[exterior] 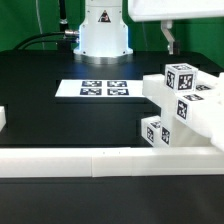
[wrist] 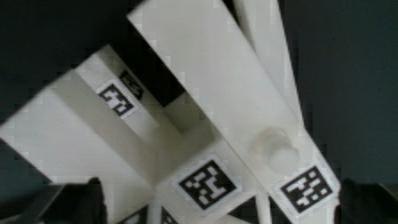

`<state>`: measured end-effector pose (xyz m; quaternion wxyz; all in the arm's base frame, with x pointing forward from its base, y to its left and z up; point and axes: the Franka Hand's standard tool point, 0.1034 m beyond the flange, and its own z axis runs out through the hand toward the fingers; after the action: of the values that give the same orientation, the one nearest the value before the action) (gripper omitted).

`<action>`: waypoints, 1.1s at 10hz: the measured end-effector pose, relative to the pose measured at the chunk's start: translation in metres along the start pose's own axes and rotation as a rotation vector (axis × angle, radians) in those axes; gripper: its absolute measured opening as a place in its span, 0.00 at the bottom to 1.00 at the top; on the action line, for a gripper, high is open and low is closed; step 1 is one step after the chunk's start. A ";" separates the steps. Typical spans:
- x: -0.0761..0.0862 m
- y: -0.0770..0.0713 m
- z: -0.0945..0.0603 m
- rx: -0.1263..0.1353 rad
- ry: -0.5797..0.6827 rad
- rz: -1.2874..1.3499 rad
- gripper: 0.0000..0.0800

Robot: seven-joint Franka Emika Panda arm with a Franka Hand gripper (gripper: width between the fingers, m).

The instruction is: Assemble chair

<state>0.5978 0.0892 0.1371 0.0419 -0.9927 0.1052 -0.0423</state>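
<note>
Exterior view low and front-on across the black table [exterior: 60, 120], facing the arm's base [exterior: 104, 35], wrist view close above the chair [wrist: 214, 120], shared at frame right [exterior: 185, 105]

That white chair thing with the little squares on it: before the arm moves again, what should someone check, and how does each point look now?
1. End effector open: ok, nothing between its fingers.
2. End effector clear of the chair assembly: ok in the exterior view, it hangs above it.
3. Tags readable: ok, one tag is sharp in the wrist view.
4. Assembly against the border rail: ok.
5. Joints fully seated: cannot tell.
6. Marker board unobstructed: ok.
</note>
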 end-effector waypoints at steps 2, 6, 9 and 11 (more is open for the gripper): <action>0.000 0.001 0.001 -0.001 -0.001 -0.148 0.81; -0.029 0.000 0.006 -0.001 0.039 -0.579 0.81; -0.046 0.004 0.008 0.000 0.051 -0.565 0.81; -0.047 0.004 0.009 -0.001 0.049 -0.564 0.81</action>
<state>0.5520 0.0958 0.1238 0.0255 -0.9814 -0.1743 -0.0763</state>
